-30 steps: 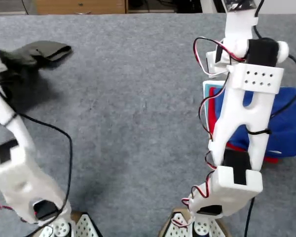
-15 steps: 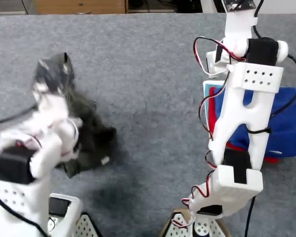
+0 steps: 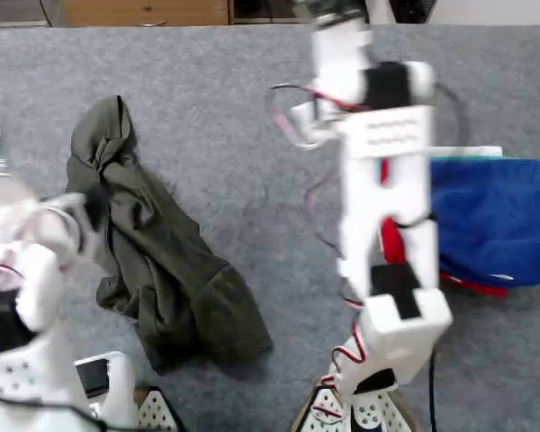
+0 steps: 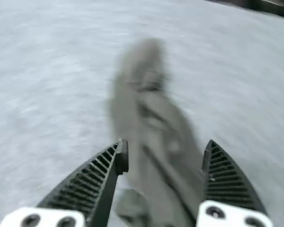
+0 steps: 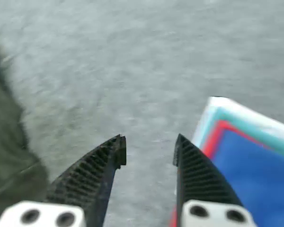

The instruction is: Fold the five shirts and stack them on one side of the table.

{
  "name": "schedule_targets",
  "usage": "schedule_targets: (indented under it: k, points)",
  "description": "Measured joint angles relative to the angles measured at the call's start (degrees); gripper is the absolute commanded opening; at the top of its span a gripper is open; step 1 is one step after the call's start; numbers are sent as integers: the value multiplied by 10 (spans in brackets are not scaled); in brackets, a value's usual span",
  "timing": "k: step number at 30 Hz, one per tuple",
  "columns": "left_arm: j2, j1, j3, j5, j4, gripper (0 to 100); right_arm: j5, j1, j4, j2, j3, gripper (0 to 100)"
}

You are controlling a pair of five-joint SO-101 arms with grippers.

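Olive shirt: crumpled and unfolded on the grey table, left half of the high view, running from upper left toward lower centre.
Folded stack: at the right edge of the high view, with blue on top and red and white edges beneath.
Left gripper: fingers spread wide, gripping nothing. That shirt shows between them.
Right gripper: fingers parted and empty, above bare table just beside the stack's corner.

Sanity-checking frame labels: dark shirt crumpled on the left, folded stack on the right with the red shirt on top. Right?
Not quite. On the stack, the blue shirt is on top and the red shirt lies under it, as the high view shows. The rest holds: the dark shirt lies crumpled on the left and the stack is on the right.
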Motion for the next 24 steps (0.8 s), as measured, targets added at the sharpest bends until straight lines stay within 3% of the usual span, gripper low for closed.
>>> schedule_targets:
  k: [5, 11, 19, 24]
  points:
    - [55, -180, 88, -14, -67, 260, -26, -120, -12, 111, -3, 192]
    - [57, -304, 197, -33, -163, 260, -29, -257, -13, 265, -104, 192]
    - [62, -346, 260, -63, -185, 260, -29, -332, -9, 456, -249, 186]
    - [62, -346, 262, -69, -185, 260, -29, -324, -2, 517, -302, 0]
